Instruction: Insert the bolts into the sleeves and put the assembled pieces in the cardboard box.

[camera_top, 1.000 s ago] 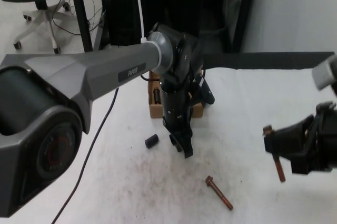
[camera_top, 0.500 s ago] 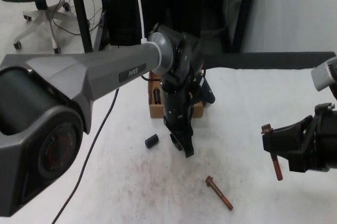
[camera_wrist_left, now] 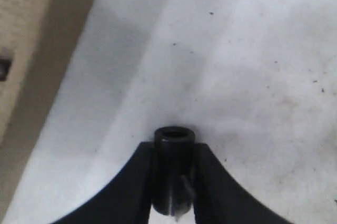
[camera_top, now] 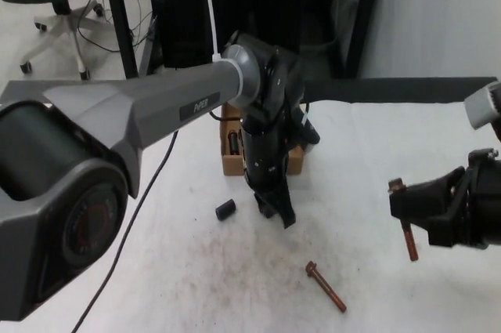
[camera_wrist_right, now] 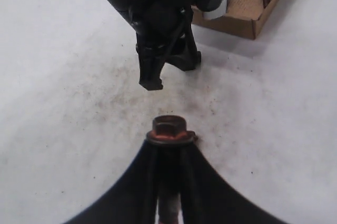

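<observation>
Bolt (camera_wrist_right: 168, 128) nearest us, clamped in our right pincer (camera_wrist_right: 168, 147), head up, shank hanging toward the bench (camera_top: 180, 286). Ahead of it and apart, toward the cardboard box (camera_top: 229, 164), our left pincer (camera_wrist_left: 174, 153) grips a sleeve (camera_wrist_left: 174, 138), its bore facing out past the tips. By our reckoning, those two axes need lining up.

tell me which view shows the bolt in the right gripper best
The high view: the copper bolt shows from head to tip, gripped near its head by the right gripper. In the right wrist view its hex head and flange are close up, but the fingers hide most of the shank.
</observation>
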